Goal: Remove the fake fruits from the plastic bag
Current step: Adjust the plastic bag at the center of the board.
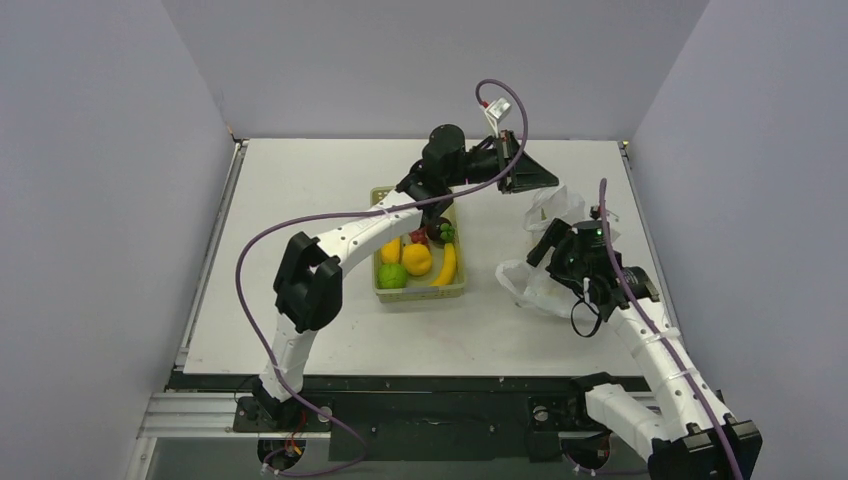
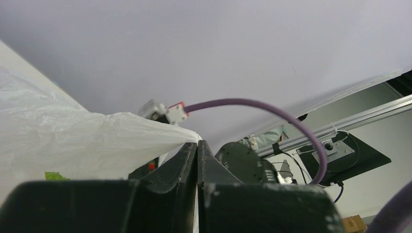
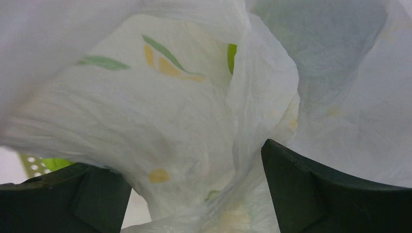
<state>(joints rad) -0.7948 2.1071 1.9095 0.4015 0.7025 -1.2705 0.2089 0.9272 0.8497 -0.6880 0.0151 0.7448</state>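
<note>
Basket of yellow-green slotted plastic is sitting left of centre on the table. It is already carrying several fake fruits: a green round one, yellow ones, a banana and darker pieces at the far end.

The left arm is reaching over the basket toward the far middle of the table. The left gripper is clamped tight on a fold of the plastic bag, and the wrist view shows white film pinched between the closed fingertips and pulled upward.

The rest of the bag is lying crumpled right of the basket, well apart from it. The right gripper is hovering at the bag with its fingers spread wide, holding nothing; bag film is bulging between them. Yellow and green patches are showing on the film, and these are leaf and petal shapes in the bag's print.

Step in hand, as judged: one arm is holding the mouth up while the other goes to grip the film. The next move is closing the right gripper here to catch the film.
</note>
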